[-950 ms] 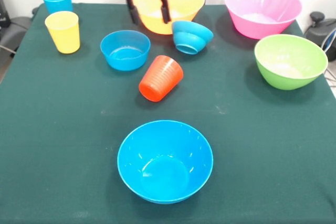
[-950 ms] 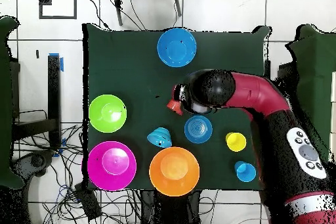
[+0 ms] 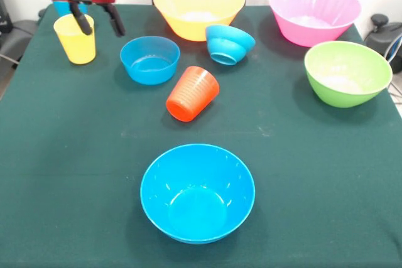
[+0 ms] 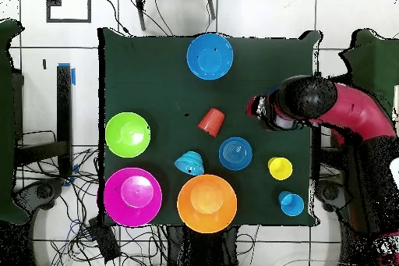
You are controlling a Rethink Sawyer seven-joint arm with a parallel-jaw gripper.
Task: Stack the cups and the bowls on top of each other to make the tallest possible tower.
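Note:
My gripper (image 3: 97,20) hangs open and empty at the far left, its fingers (image 3: 80,18) spread high above the table, in front of the yellow cup (image 3: 75,42). The sky-blue cup (image 3: 63,8) stands behind it, mostly hidden by the arm. The orange-red ribbed cup (image 3: 191,93) lies on its side mid-table. A small blue bowl (image 3: 149,59) stands upright; another small blue bowl (image 3: 229,44) lies tipped. A medium blue bowl (image 3: 197,192) sits near the front, a green bowl (image 3: 347,72) at the right. The yellow-orange bowl (image 3: 198,5) and the pink bowl (image 3: 314,12) stand at the back. Nothing is stacked.
The dark green cloth (image 3: 75,174) covers the table. In the overhead view the red arm (image 4: 343,111) reaches in from the right over the table's edge, near the yellow cup (image 4: 280,168) and the sky-blue cup (image 4: 291,203). Cables lie on the floor around the table.

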